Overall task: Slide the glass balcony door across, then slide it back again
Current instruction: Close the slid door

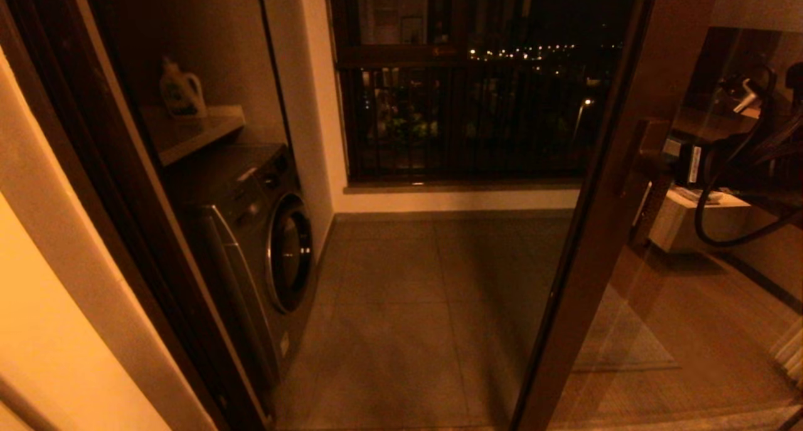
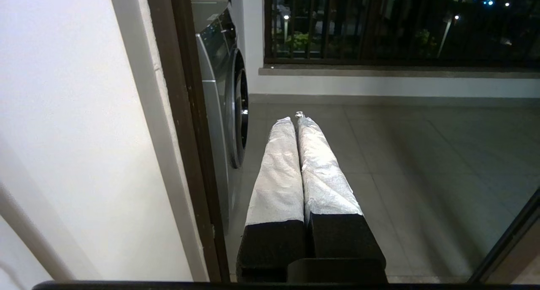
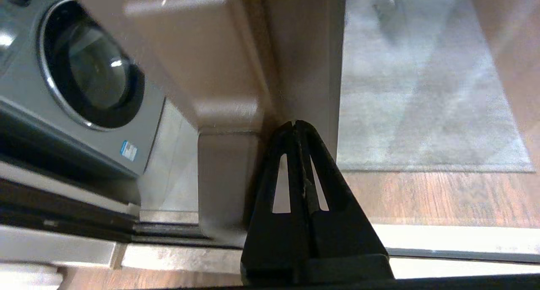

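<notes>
Both fingers of the right gripper (image 3: 296, 123) are pressed together, empty, tips against the glass balcony door (image 3: 303, 49) stile at 3 o'clock, beside its handle (image 3: 190, 58). Left gripper (image 2: 294, 119) is clenched too, idle.

Glass balcony door (image 1: 627, 186): its brown metal frame is showing a smooth satin sheen, its pane clear and glossy. My right gripper (image 3: 296, 125): matt black plastic is pressing closed beside the blocky metal handle (image 3: 228, 112). My left gripper (image 2: 295, 120): crinkled silvery wrap is covering its closed fingers. Washing machine (image 1: 263, 230), at nine o'clock: grey metal is gleaming. Floor tiles (image 1: 401, 305): matt grey.
</notes>
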Controlling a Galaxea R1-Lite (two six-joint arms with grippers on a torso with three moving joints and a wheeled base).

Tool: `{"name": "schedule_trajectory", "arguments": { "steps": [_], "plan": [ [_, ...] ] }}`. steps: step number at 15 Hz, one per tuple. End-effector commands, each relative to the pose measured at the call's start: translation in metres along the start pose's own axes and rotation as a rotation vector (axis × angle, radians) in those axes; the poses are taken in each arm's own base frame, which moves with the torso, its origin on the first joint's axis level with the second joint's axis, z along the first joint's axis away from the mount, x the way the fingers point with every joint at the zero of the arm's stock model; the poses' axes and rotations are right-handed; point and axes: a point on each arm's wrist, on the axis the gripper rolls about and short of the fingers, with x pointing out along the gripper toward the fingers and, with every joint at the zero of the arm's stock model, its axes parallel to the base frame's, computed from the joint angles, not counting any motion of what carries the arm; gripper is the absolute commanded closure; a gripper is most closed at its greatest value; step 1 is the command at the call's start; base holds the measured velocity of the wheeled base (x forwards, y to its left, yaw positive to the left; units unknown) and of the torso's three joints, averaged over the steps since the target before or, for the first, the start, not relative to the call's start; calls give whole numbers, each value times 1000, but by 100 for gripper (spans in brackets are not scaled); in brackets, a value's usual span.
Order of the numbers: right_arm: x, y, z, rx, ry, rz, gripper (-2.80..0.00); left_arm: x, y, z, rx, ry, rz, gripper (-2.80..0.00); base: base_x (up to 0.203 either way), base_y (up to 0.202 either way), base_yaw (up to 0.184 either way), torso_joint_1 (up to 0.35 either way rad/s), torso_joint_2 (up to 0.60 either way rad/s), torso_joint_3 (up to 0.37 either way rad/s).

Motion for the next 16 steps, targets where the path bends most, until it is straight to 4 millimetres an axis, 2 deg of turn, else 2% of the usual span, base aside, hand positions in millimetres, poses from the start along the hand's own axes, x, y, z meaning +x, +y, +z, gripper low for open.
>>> {"name": "schedule_trajectory", "arguments": {
  "steps": [1, 4, 8, 16],
  "plan": [
    [-5, 11, -3, -11, 7, 29, 0, 2, 0, -11, 0, 40, 0, 0, 0, 0, 0, 0, 0, 0],
    [-9, 23, -7, -23, 11, 19, 0, 2, 0, -11, 0, 40, 0, 0, 0, 0, 0, 0, 0, 0],
    [-9, 30, -7, -20, 10, 35, 0, 2, 0, -11, 0, 40, 0, 0, 0, 0, 0, 0, 0, 0],
    [-4, 53, -10, -47, 20, 53, 0, 2, 0, -11, 0, 40, 0, 0, 0, 0, 0, 0, 0, 0]
  ]
}}
